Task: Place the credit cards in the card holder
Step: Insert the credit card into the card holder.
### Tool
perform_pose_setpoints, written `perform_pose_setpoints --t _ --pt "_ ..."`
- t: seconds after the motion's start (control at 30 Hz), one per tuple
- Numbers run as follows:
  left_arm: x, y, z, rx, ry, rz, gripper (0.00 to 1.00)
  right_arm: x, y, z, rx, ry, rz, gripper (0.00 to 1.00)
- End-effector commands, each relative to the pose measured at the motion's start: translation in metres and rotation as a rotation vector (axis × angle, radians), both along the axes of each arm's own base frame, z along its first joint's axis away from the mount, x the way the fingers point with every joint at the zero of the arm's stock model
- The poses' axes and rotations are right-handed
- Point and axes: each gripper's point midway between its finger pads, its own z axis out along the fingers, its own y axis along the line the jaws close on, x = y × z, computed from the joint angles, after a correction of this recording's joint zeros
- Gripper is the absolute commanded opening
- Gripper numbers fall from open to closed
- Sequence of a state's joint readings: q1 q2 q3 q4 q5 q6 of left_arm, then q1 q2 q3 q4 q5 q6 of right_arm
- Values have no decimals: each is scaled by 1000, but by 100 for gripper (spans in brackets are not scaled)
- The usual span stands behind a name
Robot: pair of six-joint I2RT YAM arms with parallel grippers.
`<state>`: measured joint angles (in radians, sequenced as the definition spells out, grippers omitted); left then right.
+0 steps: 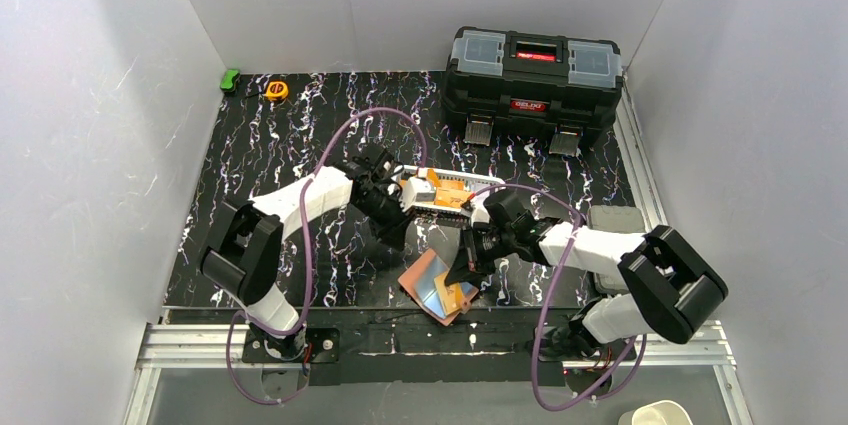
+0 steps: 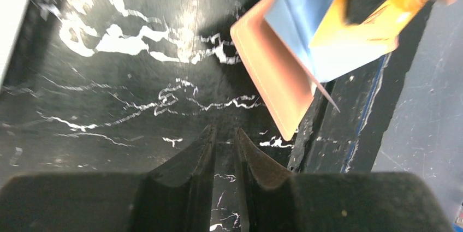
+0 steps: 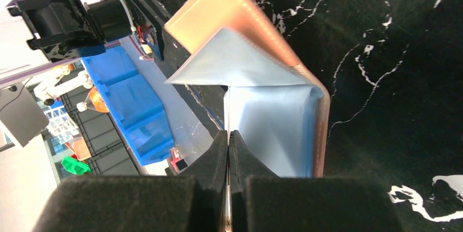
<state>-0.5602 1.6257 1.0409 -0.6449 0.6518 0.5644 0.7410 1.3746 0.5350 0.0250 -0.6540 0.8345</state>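
Card holder (image 1: 409,279) lies open at the near edge of the mat (image 1: 300,145), with its light blue lining showing. Right gripper (image 3: 228,132) is clamped on a thin card (image 3: 228,106), seen edge-on only in its wrist view. Left gripper (image 2: 224,131) has its jaws slightly apart and empty; the top view puts it beside the white basket (image 1: 447,195).

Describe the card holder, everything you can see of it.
The card holder is a salmon-pink, leather-like folding wallet with a stitched rim. It lies open at the mat's near edge, one flap tilted up. Light blue shows inside it, an orange card beside that. The right pincer, shut on that thin card, reaches into its fold.
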Motion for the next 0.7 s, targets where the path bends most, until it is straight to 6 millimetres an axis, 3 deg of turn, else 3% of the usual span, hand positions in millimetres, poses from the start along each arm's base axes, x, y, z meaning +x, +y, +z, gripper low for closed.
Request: perform_pose_setpoints --t 0.0,0.13,0.33,0.5,0.67 --pt "-5 -20 59 -152 4 -24 20 10 10 6 21 -28 15 1" --pt "-15 -30 65 -176 88 -6 33 16 17 8 32 -35 20 1" --pt "-34 -24 37 -111 230 32 57 19 20 5 28 -46 29 1" --pt "-36 -25 19 -79 294 52 60 16 17 -1 18 -37 37 1" --pt "-33 -36 18 -108 344 48 64 14 13 -2 13 -50 35 1"
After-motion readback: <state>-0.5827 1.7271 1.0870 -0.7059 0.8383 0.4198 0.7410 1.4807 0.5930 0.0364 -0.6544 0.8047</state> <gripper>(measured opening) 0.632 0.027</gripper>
